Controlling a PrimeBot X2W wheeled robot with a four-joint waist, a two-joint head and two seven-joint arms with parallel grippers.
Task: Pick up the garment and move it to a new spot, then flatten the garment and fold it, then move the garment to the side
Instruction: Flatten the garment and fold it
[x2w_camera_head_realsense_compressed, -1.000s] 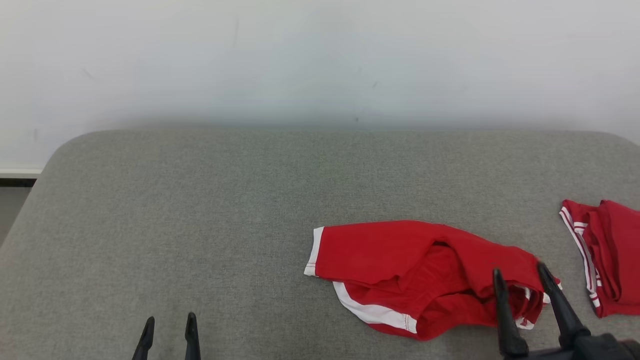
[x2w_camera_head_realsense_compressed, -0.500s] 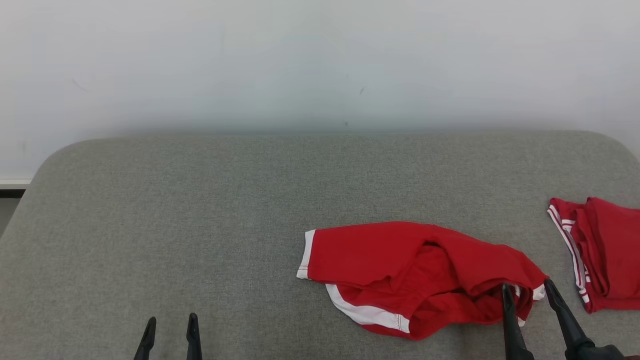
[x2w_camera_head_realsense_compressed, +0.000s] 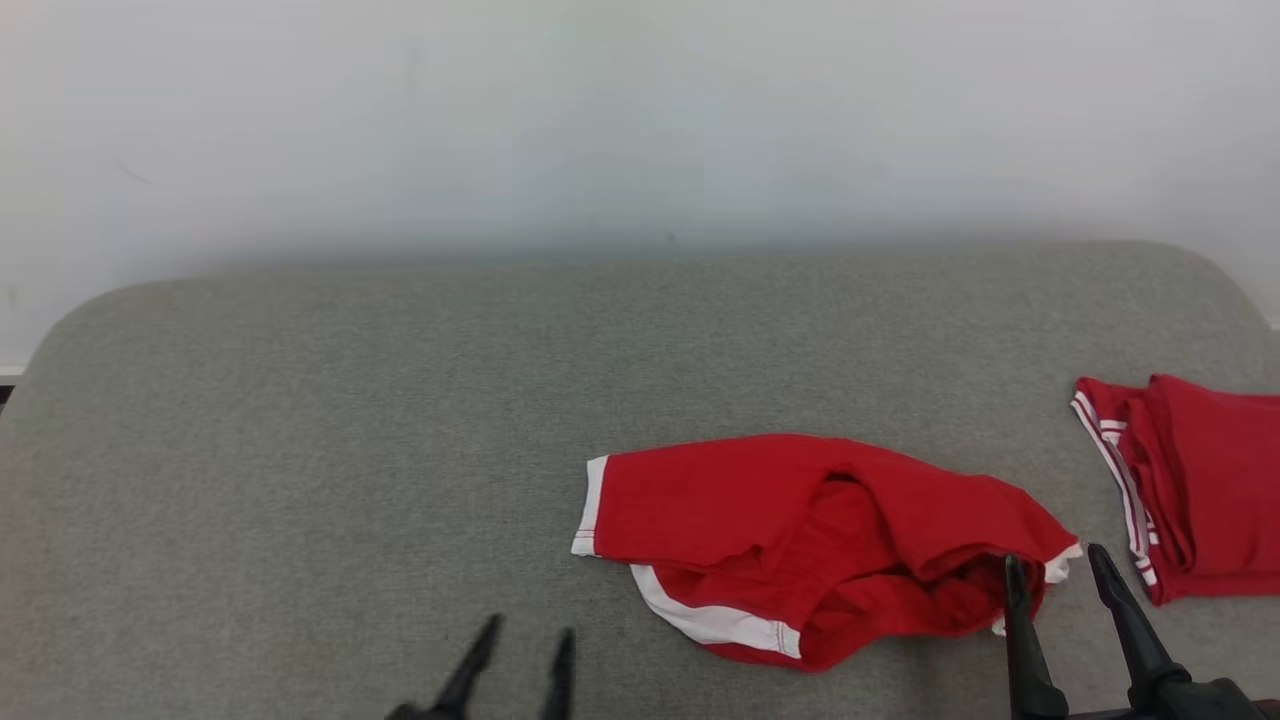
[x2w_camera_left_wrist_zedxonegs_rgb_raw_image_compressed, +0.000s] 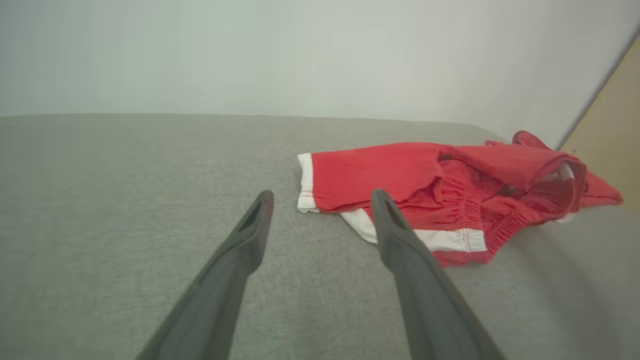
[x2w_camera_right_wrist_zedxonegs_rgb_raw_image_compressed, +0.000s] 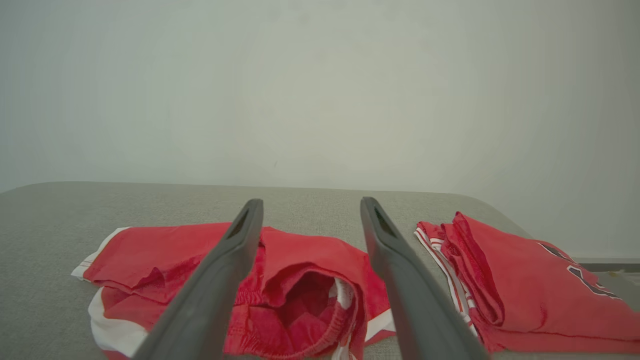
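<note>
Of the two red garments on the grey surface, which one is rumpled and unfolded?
The middle garment, with broad white hems, bunched open beside the right gripper. The other garment, at the far right, lies folded.

A grey fabric surface (x2w_camera_head_realsense_compressed: 300, 450) bears crumpled red shorts (x2w_camera_head_realsense_compressed: 760, 510) and, further right, a red jersey (x2w_camera_head_realsense_compressed: 1210, 480).

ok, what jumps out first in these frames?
Crumpled red shorts with white trim lie right of centre on the grey cushion. A second red garment sits at the far right edge. The right gripper is open by the shorts' right end, the left gripper open to their left.
</note>
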